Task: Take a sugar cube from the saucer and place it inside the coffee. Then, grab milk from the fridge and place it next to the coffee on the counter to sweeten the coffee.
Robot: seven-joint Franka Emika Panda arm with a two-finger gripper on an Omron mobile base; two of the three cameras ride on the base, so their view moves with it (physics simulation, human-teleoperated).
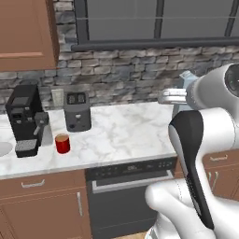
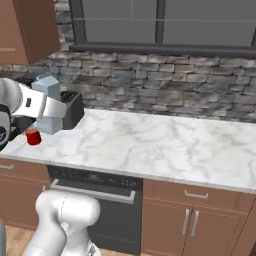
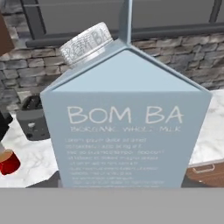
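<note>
2 base views flank the counter; hand view sits close on the milk

From behind my arm on the left, I saw the counter running white and grey-veined under a stone wall. The coffee stood near its front edge, just beside the black coffee machine, with a grey toaster behind it. The edge of the saucer showed at the far left. The milk peeked out above my arm, mostly hidden. A dark dishwasher sat below.
</note>
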